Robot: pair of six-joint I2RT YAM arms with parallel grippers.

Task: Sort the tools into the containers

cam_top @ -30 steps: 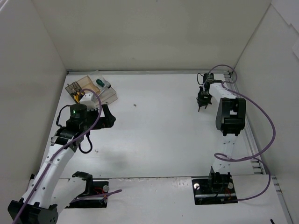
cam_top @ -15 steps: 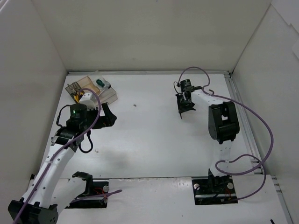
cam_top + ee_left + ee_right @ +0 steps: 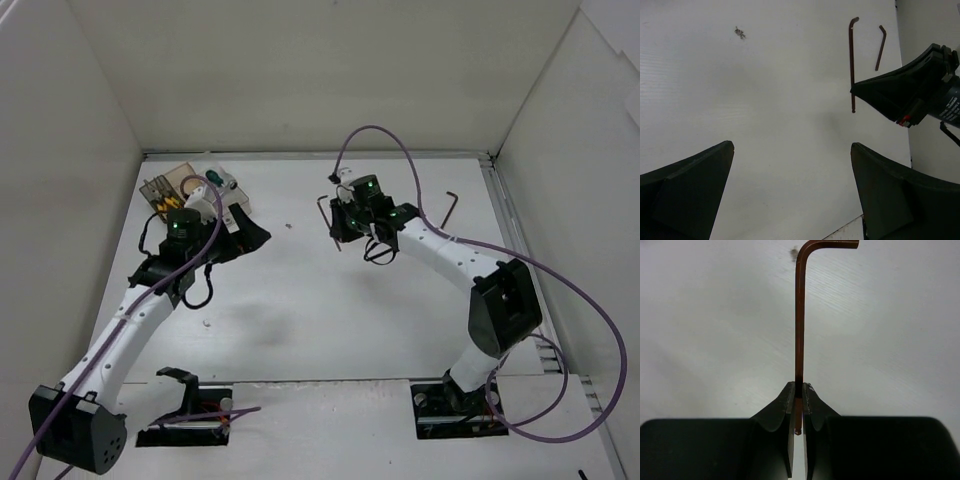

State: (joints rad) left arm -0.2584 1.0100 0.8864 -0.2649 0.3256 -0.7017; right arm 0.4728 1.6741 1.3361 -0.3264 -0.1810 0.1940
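My right gripper [image 3: 798, 390] is shut on the long shaft of a dark L-shaped hex key [image 3: 799, 315], whose bent end points away from the jaws. From above, this gripper [image 3: 340, 228] hangs over the table's middle back with the key [image 3: 322, 210] sticking out to its left. A second hex key [image 3: 452, 205] lies on the table to the back right. The clear compartment tray [image 3: 160, 186] stands at the back left, holding yellow-handled pliers [image 3: 163, 206] and a green-handled screwdriver [image 3: 213, 178]. My left gripper [image 3: 250, 232] is open and empty just right of the tray.
In the left wrist view the held key [image 3: 851, 65], the loose key [image 3: 880, 47] and the right gripper [image 3: 910, 97] all show ahead. A small dark speck [image 3: 289, 225] lies between the arms. White walls enclose the table. Purple cables loop over both arms.
The right arm swung left from the back right corner to the middle, gripper still shut. The left arm reached farther back and right beside the tray, jaws staying open.
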